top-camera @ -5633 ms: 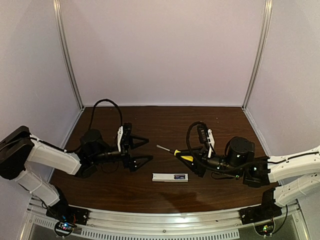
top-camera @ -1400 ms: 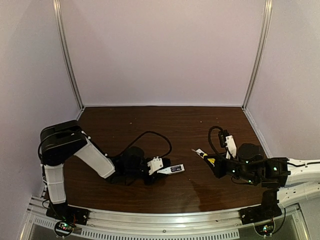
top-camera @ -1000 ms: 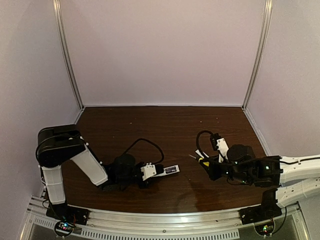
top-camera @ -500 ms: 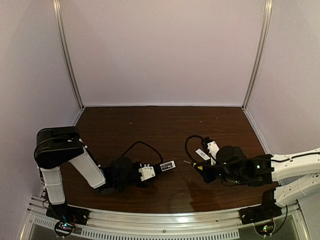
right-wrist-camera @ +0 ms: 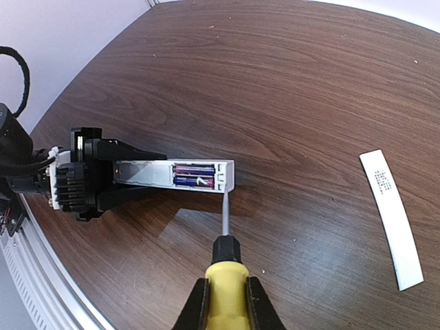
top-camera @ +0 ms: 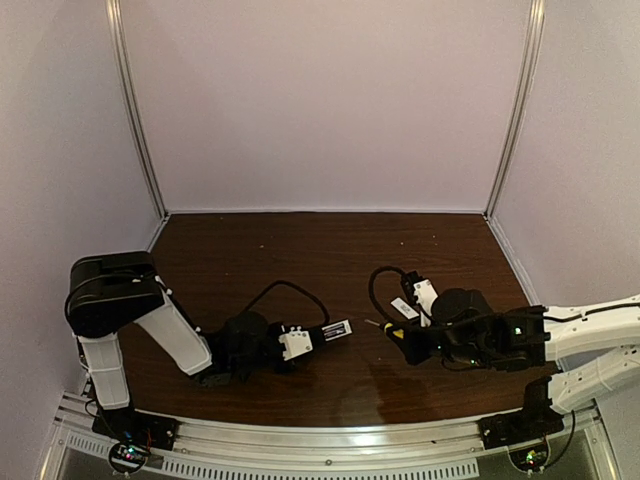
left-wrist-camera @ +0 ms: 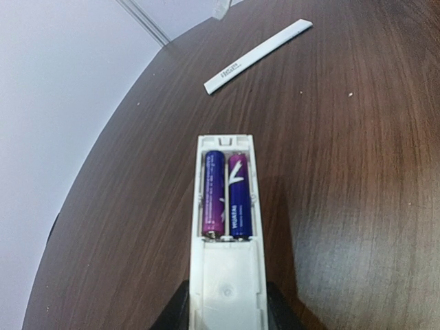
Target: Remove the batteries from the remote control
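Left gripper (top-camera: 300, 340) is clamped on the covered end of the remote control (left-wrist-camera: 227, 275). Remote's long axis runs roughly left-right over the bench (right-wrist-camera: 309, 82), open bay pointing at the right arm. Batteries (left-wrist-camera: 213, 196) sit side by side in the bay, along that axis. Right gripper (right-wrist-camera: 223, 306) grips the screwdriver (right-wrist-camera: 225, 271), tip at the remote's open end. Cover strip (right-wrist-camera: 392, 216) lies well apart.

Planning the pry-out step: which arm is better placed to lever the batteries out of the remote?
Right. The right fingers grip the screwdriver, whose tip sits right by the open end of the remote, beside the batteries. The left fingers are clamped on the remote's other end, holding it.
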Controlling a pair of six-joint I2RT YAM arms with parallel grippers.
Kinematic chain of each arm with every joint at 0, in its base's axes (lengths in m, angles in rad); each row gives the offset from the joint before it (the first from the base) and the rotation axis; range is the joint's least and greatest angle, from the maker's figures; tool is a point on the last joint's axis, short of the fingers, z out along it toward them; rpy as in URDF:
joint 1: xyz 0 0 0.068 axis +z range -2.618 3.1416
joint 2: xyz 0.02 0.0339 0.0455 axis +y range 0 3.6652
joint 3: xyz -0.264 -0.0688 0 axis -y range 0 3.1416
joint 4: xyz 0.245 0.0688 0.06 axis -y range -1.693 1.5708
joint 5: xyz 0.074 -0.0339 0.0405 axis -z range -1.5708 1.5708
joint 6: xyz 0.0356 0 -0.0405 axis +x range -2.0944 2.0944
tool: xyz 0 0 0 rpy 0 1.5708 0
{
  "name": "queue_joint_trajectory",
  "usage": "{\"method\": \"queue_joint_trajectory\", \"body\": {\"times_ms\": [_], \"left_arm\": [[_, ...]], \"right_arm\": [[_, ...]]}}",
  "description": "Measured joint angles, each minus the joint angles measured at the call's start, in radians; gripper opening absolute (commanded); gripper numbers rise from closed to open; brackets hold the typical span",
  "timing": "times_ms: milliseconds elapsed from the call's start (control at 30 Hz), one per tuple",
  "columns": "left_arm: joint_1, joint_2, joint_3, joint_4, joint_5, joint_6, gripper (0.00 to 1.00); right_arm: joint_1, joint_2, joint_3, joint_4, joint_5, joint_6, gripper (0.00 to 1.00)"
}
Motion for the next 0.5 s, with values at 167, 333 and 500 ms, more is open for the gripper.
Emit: {"method": "queue_joint_trajectory", "body": {"times_ms": [167, 333, 500], "left_arm": [[0.0, 0.0, 0.0, -0.003, -0.023, -0.019, 0.0], [0.0, -0.002, -0.026, 0.068, -0.061, -0.034, 0.0], [0.0, 0.002, -0.111, 0.195, -0.135, -0.044, 0.0]], "right_arm": [[0.002, 0.0, 0.016, -0.012, 0.0, 0.0, 0.0], [0.005, 0.0, 0.019, -0.018, 0.0, 0.0, 0.0], [0.009, 0.0, 0.019, -0.02, 0.0, 0.006, 0.0]]}}
